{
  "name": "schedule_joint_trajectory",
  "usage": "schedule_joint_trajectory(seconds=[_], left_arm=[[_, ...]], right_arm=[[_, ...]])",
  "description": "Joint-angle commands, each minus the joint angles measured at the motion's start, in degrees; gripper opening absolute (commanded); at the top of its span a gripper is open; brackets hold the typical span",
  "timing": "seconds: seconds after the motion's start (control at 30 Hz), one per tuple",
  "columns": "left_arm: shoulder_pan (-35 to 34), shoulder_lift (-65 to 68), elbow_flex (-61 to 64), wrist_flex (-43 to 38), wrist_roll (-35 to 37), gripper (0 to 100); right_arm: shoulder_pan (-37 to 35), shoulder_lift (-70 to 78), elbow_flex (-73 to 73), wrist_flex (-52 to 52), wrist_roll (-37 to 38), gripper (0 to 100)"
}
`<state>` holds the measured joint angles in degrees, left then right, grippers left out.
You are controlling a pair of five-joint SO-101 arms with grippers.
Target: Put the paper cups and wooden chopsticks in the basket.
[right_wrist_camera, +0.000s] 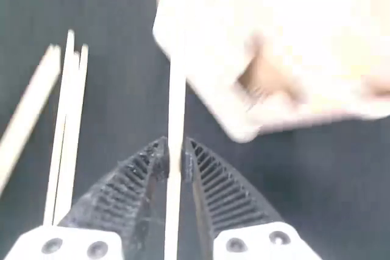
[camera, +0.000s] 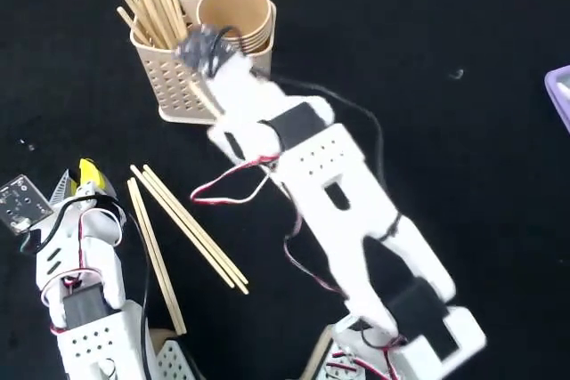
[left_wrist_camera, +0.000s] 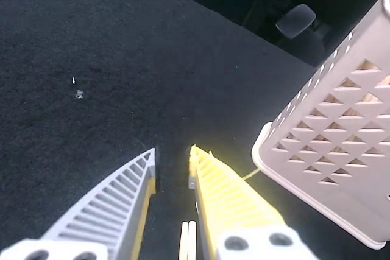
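The cream lattice basket [camera: 178, 86] stands at the back left, holding a bundle of wooden chopsticks [camera: 156, 6] and stacked paper cups [camera: 236, 11]. My right gripper [camera: 207, 51] hovers at the basket's rim. In the right wrist view this gripper [right_wrist_camera: 173, 150] is shut on a single chopstick [right_wrist_camera: 176, 101], with the basket [right_wrist_camera: 274, 47] blurred just beyond. Several loose chopsticks [camera: 187, 224] lie on the black table. My left gripper [camera: 85, 173] is held above the table at the front left, and its grey and yellow fingers are open [left_wrist_camera: 172, 153] with chopstick ends [left_wrist_camera: 187, 242] lying under them.
A second pair of chopsticks [camera: 156, 255] lies beside the left arm. Red and black cables [camera: 232, 189] hang from the right arm over the table. A purple object [camera: 559, 95] sits at the right edge. In the left wrist view, the basket [left_wrist_camera: 335, 150] is close to the yellow finger.
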<state>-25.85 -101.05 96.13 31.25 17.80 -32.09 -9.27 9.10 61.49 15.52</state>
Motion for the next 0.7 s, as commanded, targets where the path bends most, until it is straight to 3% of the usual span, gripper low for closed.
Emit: schedule_joint_trajectory(seconds=[0.0, 0.17, 0.33, 0.67], left_arm=[[0.4, -0.5, 1.4, -1.0, -0.4, 10], [0.4, -0.5, 1.4, -1.0, -0.4, 10], [0.4, -0.5, 1.4, -1.0, -0.4, 10], [0.4, -0.5, 1.4, -1.0, -0.4, 10]], right_arm=[[-1.2, -4.4, -5.4, -16.9, -8.4, 1.1], [-1.6, -3.2, -8.0, -37.4, -17.8, 1.1], [-1.3, 0.6, -11.2, -51.1, -19.0, 1.1], [0.0, 16.7, -29.4, -55.3, -18.8, 1.1]])
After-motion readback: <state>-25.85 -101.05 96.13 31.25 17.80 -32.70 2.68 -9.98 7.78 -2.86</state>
